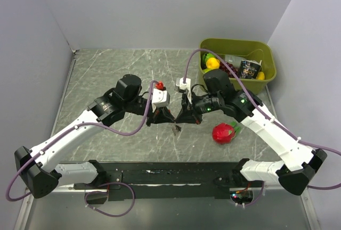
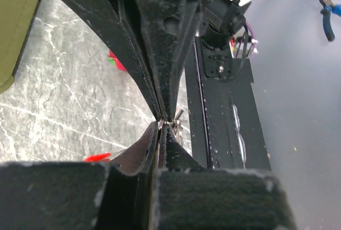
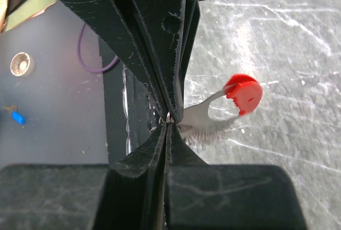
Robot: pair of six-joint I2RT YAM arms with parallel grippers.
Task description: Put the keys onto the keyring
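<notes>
My two grippers meet tip to tip above the middle of the marble table (image 1: 106, 81). The left gripper (image 1: 169, 118) (image 2: 161, 125) is shut, and so is the right gripper (image 1: 180, 118) (image 3: 167, 123). The keys (image 3: 208, 117) stick out toward the far side from the pinch point, a silvery jagged strip ending in a red head (image 3: 243, 92) (image 1: 159, 85). That strip runs in at the right gripper's tips. A thin metal glint of the keyring (image 3: 168, 116) shows at the left gripper's tips. More of it hangs on the near side (image 2: 181, 126) (image 1: 176, 128).
A red dragon fruit with green leaves (image 1: 224, 133) (image 2: 118, 62) lies right of the grippers. A green bin (image 1: 237, 43) holding several toys stands at the back right. Grey walls close in the table. A black base rail (image 1: 160, 175) runs along the near edge.
</notes>
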